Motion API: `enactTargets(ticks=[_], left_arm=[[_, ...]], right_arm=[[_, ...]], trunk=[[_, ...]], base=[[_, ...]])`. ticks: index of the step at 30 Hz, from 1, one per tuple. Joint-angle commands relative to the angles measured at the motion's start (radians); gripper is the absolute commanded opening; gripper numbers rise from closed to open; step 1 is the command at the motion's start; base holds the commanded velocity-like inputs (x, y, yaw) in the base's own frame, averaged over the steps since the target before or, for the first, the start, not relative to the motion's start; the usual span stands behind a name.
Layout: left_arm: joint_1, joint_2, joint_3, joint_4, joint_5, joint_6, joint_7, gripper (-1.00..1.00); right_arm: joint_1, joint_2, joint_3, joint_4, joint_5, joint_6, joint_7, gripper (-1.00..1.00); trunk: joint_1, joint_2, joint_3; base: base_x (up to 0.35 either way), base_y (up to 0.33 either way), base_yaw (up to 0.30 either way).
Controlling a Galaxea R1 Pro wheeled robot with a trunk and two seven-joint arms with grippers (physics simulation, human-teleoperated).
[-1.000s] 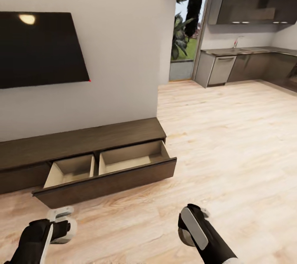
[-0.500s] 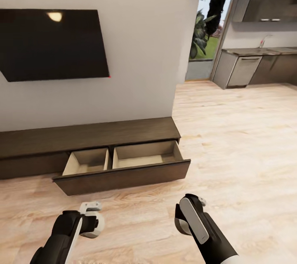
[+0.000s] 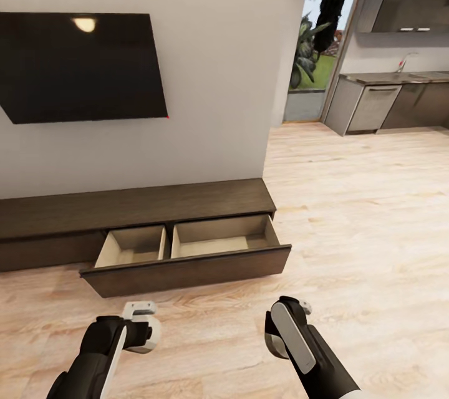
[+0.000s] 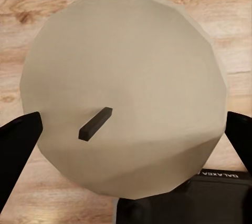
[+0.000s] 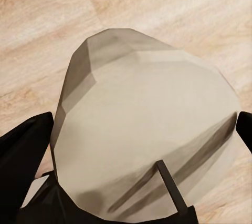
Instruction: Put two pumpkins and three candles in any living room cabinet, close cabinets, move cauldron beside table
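Note:
The left wrist view looks down on a pale beige candle (image 4: 126, 77) with a short black wick, and my left gripper (image 4: 128, 140) is shut on its sides. My right gripper (image 5: 136, 145) is shut on a second beige candle (image 5: 147, 113). In the head view both grippers hang low over the floor, the left gripper (image 3: 142, 329) and the right gripper (image 3: 284, 327), a short way in front of the cabinet (image 3: 125, 207). Its right-hand drawer (image 3: 187, 269) is pulled out, with two pale empty compartments. The pumpkins, the cauldron and the table are out of view.
A dark TV (image 3: 81, 65) hangs on the white wall above the cabinet. The wall ends at a corner (image 3: 274, 137). Beyond it, wooden floor (image 3: 362, 212) runs to a glass door (image 3: 315, 43) and kitchen cupboards (image 3: 386, 103) at the back right.
The head view has turned left, so the cabinet and wall sit further right in the picture. My left gripper has come inward and slightly forward. Both candles stay held.

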Motion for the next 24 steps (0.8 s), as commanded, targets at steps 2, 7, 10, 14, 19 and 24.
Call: enactTargets(ticks=[2,7,10,14,19,24], left_arm=[[0.0,0.0,0.0,-0.001,0.0,0.0,-0.001,-1.0],[0.0,0.001,0.002,-0.001,0.0,0.0,-0.001,-1.0],[0.0,0.001,0.002,-0.001,-0.001,0.0,0.0,-1.0],[0.0,0.001,0.002,-0.001,0.0,0.0,0.0,-1.0],[0.0,0.0,0.001,-0.001,0.0,0.0,0.001,-1.0],[0.0,-0.001,0.0,-0.004,0.0,0.005,0.004,-1.0]], right_arm=[[-0.001,-0.001,-0.002,-0.001,0.0,-0.001,0.003,-1.0],[-0.003,0.0,-0.005,0.001,-0.001,-0.002,0.003,-1.0],[-0.003,0.0,-0.006,0.001,-0.001,-0.002,0.004,-1.0],[-0.003,0.002,-0.005,0.001,-0.002,-0.001,0.002,-1.0],[-0.003,0.002,-0.005,0.001,-0.002,0.0,-0.002,-1.0],[-0.003,0.002,-0.005,-0.001,-0.002,0.0,0.005,-1.0]], trunk=[[0.0,0.0,0.0],[0.0,0.0,0.0],[0.0,0.0,0.001],[0.0,0.0,0.002],[0.0,0.0,0.002],[-0.012,0.021,0.012]], base=[[0.012,0.0,0.0],[0.073,0.046,0.0],[0.206,0.108,0.006],[0.24,0.073,0.163],[0.096,0.011,0.269],[0.01,0.001,0.163]])
